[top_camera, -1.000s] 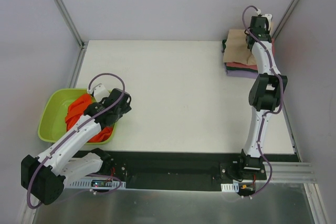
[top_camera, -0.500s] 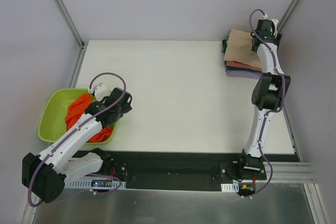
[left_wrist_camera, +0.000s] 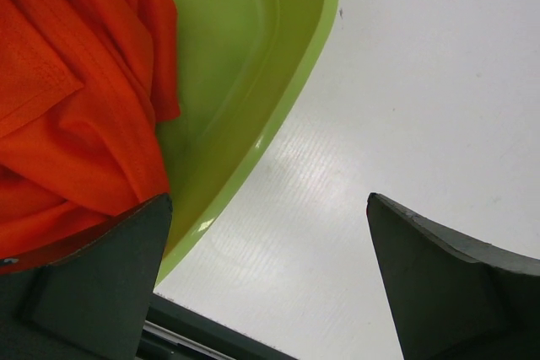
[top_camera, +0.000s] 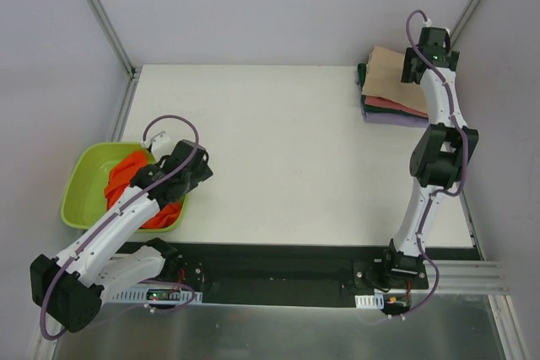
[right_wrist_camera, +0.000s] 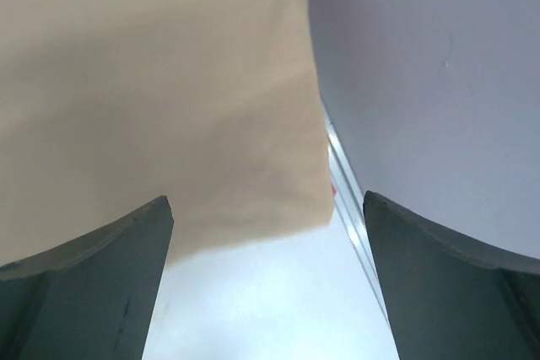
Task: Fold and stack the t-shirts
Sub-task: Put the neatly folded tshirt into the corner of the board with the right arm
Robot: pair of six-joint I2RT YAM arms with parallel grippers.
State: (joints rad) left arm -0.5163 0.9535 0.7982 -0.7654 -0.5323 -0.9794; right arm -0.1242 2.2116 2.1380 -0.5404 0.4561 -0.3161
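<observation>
A folded beige t-shirt (top_camera: 386,73) tops the stack at the table's far right corner, over a pinkish-red one (top_camera: 390,106) and a lavender one (top_camera: 395,120); a dark green edge (top_camera: 361,70) shows at its left. My right gripper (top_camera: 419,63) hangs open over the stack's right end. In the right wrist view nothing sits between its fingers (right_wrist_camera: 266,200), and the beige t-shirt (right_wrist_camera: 152,82) lies below. A crumpled orange t-shirt (top_camera: 126,181) lies in the right part of the lime basin (top_camera: 84,176). My left gripper (top_camera: 187,176) is open and empty (left_wrist_camera: 268,200) over the basin's right rim, beside the orange t-shirt (left_wrist_camera: 67,99).
The lime basin (left_wrist_camera: 245,56) sits at the table's left edge. A grey wall (right_wrist_camera: 439,82) and a metal frame rail (top_camera: 468,6) stand close behind the stack. White tabletop (top_camera: 270,149) stretches between the two arms.
My right gripper opened, let go of the beige t-shirt and drew back toward the far right corner. The left arm barely shifted.
</observation>
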